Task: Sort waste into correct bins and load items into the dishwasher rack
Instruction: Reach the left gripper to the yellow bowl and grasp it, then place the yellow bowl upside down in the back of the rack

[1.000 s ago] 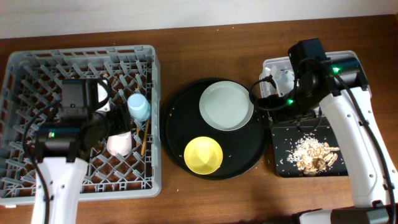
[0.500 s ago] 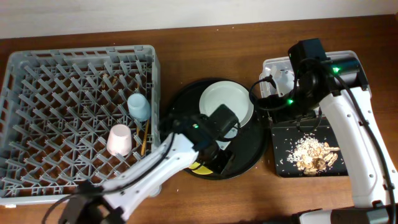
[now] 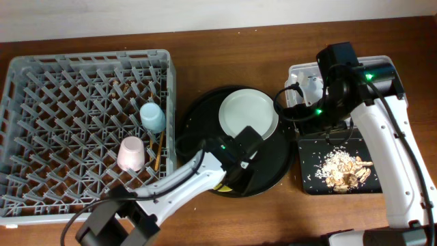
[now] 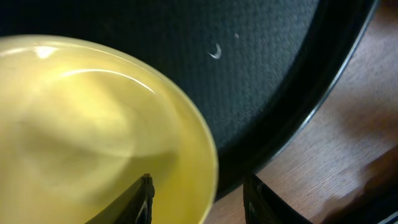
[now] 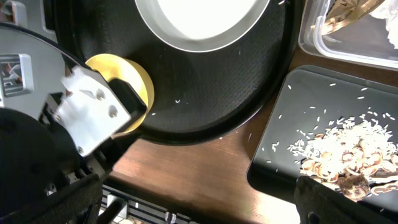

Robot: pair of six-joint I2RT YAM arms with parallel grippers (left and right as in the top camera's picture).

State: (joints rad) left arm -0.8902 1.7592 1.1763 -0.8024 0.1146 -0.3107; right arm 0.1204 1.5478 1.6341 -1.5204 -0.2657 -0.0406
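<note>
My left gripper (image 4: 198,182) is open and straddles the rim of the yellow bowl (image 4: 87,130): one finger is inside the bowl, the other outside over the edge of the round black tray (image 4: 280,68). From overhead the left gripper (image 3: 237,158) hides most of the bowl (image 3: 220,184). The white plate (image 3: 248,115) lies on the same tray. The blue cup (image 3: 153,116), pink cup (image 3: 131,154) and chopsticks (image 3: 157,154) are in the grey rack (image 3: 41,75). My right gripper (image 5: 196,186) is open and empty, above the table by the shallow black tray (image 3: 308,181).
Beige food scraps (image 3: 341,167) lie in the shallow black tray. The clear tub (image 3: 382,65) behind it holds white napkin (image 5: 385,18) and brown wrapper (image 5: 342,12). My right arm (image 3: 369,123) crosses over both bins. The round tray sits between rack and bins.
My left arm left the rack, swung right to the round tray and came down over the yellow bowl. The right arm has not moved.
</note>
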